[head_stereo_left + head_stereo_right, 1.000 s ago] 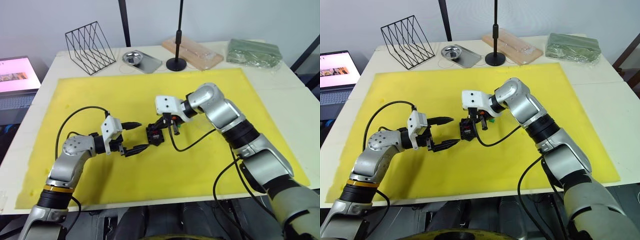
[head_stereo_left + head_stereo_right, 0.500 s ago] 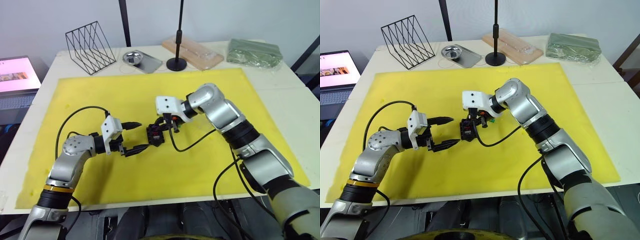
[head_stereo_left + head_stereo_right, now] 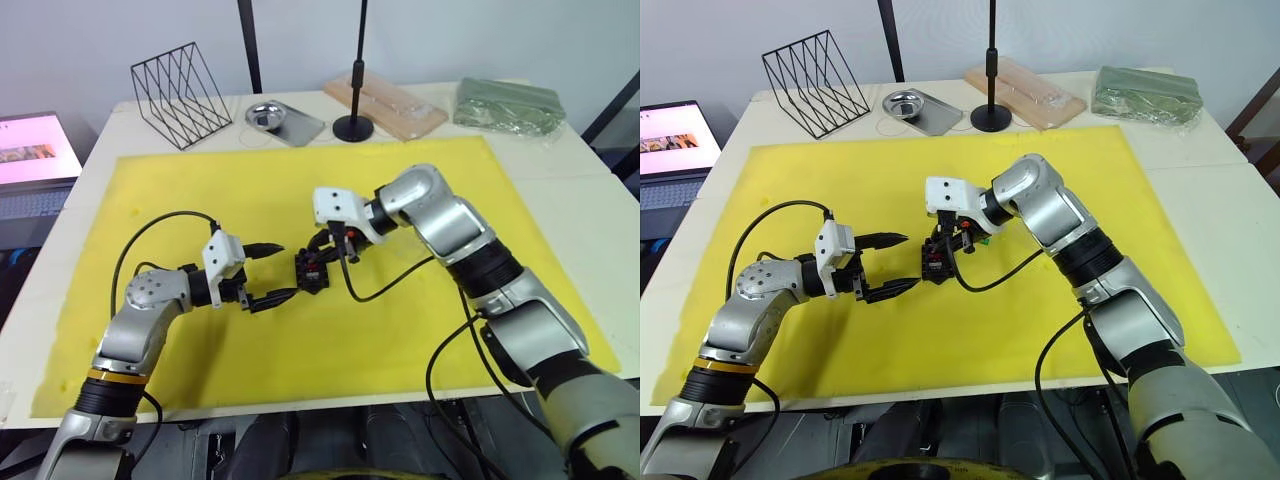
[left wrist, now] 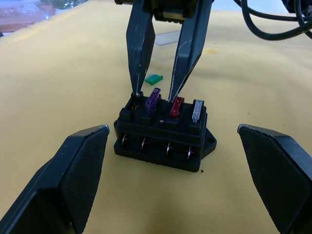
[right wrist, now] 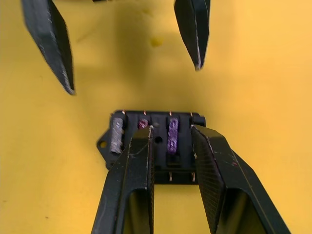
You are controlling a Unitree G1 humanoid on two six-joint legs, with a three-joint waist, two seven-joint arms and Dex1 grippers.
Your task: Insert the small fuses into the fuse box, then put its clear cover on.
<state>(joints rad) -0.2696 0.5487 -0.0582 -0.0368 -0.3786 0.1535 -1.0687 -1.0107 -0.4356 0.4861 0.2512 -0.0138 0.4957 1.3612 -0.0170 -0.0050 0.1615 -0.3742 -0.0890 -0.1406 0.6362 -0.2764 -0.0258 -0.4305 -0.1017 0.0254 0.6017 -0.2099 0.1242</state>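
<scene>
The black fuse box [image 3: 310,270] sits in the middle of the yellow mat [image 3: 400,340]. Purple [image 4: 153,100], red [image 4: 176,107] and grey [image 4: 197,109] fuses stand in its top slots; the slot at the purple end is empty. My right gripper [image 4: 155,95] reaches down onto the box, narrowly open, its fingers [image 5: 141,156] straddling the purple fuse [image 5: 172,139] without pinching it. My left gripper [image 3: 272,272] is wide open above the mat just left of the box, not touching it. A green fuse [image 4: 154,78] lies loose behind the box, with what looks like the clear cover [image 4: 165,37] farther back.
Along the table's far edge stand a black wire rack [image 3: 180,90], a metal tray [image 3: 285,122], a black stand base [image 3: 352,127], a clear-wrapped wooden board [image 3: 390,100] and a green bundle [image 3: 505,105]. A laptop [image 3: 35,150] sits off to the left.
My right gripper has shifted very slightly over the fuse box. The left arm and the box have not moved.
</scene>
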